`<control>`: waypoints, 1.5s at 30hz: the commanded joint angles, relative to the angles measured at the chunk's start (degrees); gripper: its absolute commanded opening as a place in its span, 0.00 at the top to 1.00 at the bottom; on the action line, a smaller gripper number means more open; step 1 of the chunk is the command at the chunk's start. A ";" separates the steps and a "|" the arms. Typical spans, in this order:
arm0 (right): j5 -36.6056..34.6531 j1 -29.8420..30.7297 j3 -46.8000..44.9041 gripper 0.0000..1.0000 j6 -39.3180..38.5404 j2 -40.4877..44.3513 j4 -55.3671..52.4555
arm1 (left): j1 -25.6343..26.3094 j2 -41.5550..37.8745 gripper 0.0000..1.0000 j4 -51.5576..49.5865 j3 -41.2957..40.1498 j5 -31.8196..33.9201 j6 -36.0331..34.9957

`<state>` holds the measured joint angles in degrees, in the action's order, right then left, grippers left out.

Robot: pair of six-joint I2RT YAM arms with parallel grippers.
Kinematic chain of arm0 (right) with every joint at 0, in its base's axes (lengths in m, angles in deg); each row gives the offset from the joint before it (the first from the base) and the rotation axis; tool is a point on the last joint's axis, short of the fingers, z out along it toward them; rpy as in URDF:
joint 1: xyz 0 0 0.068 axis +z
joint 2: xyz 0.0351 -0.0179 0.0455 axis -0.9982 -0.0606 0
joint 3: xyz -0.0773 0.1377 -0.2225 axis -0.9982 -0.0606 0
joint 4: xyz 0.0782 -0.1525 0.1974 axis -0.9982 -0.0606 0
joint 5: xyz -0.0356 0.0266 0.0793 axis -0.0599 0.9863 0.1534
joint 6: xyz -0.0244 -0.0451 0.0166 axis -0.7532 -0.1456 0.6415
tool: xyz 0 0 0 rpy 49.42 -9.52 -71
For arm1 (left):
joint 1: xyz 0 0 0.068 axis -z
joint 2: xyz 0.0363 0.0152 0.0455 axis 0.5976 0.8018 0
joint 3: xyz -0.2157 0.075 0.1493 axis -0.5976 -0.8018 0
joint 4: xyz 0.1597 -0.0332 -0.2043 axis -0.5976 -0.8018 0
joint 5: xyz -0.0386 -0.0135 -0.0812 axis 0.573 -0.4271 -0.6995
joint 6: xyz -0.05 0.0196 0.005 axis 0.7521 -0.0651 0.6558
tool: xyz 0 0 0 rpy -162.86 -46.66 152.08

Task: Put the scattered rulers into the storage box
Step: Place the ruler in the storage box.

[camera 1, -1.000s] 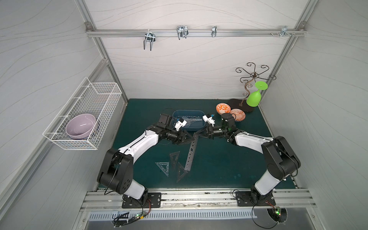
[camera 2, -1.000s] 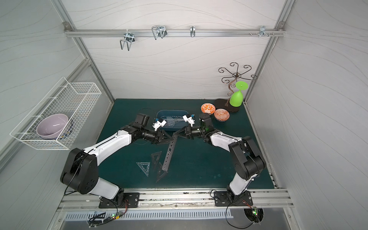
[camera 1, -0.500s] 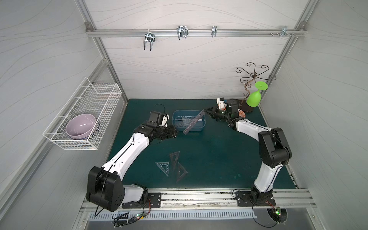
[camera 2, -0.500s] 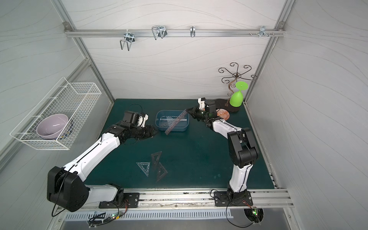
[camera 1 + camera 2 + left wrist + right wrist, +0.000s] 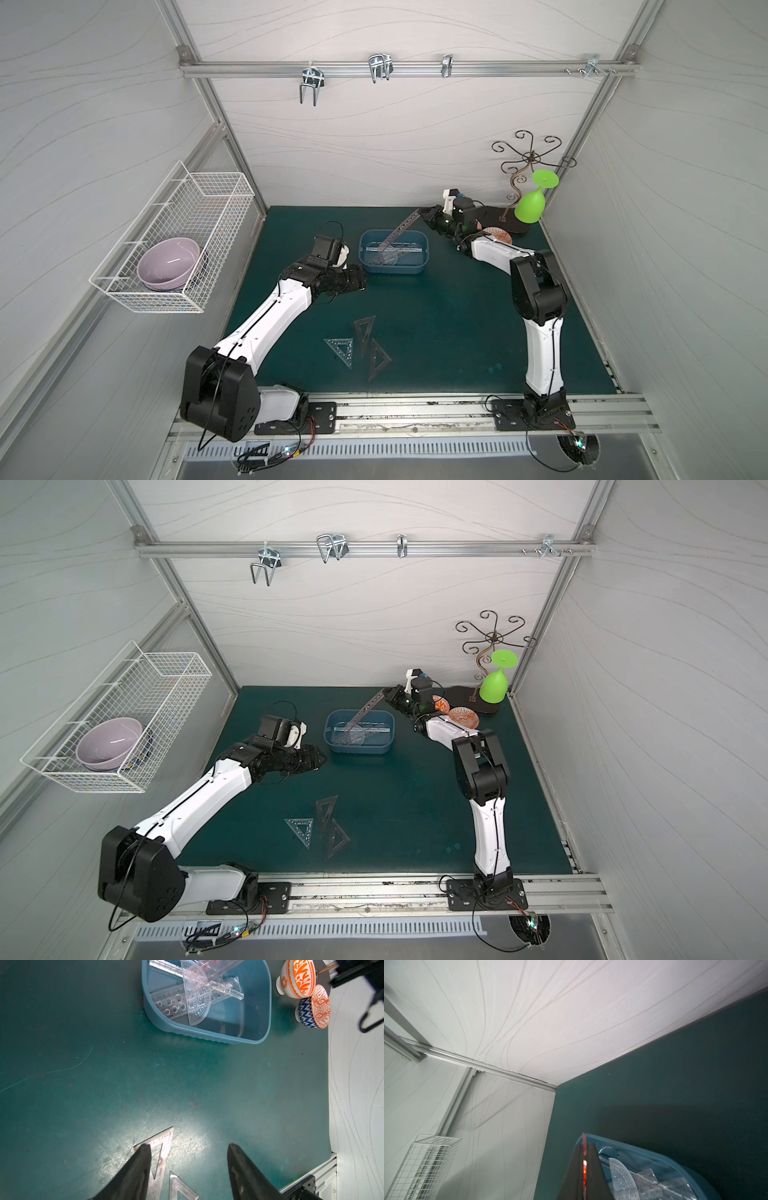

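glossy plast. box [image 5: 207, 1031], clear plast. rulers [image 5: 166, 993]

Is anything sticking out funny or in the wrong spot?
Yes. One long ruler slants out of the box, its low end inside and its high end pinched in the right gripper. Three triangles lie on the mat, outside the box.

left wrist view: storage box [image 5: 207, 1032] ran off the frame, smoky triangle [image 5: 166, 1147] sat half behind a left gripper [image 5: 188, 1145] finger [image 5: 137, 1167] | right wrist view: stencil strip [image 5: 584, 1138] showed edge-on, mostly buried between right gripper [image 5: 584, 1145] fingers [image 5: 593, 1167] | in a top view: orange bowl [image 5: 497, 235] lay partly behind right arm [image 5: 494, 251], markings on boxed rulers [image 5: 395, 253] were unreadably small
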<state>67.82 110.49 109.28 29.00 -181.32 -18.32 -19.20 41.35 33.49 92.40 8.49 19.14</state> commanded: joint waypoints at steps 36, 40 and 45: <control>-2.42 4.21 -1.84 0.72 -7.44 -2.19 2.36 | -2.03 -0.13 0.37 1.75 -0.01 -1.76 -0.47; -3.13 3.51 -2.93 0.71 -8.26 -1.21 2.49 | -2.20 0.06 0.36 1.92 0.08 -1.95 -0.29; -3.36 2.93 -4.08 0.70 -8.25 -0.74 3.19 | -2.56 0.24 0.36 2.10 0.08 -2.39 -0.20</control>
<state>65.13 113.79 105.74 22.01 -185.00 -16.46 -21.35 41.35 33.65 92.25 6.94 19.03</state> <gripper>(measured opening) 0.297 0.638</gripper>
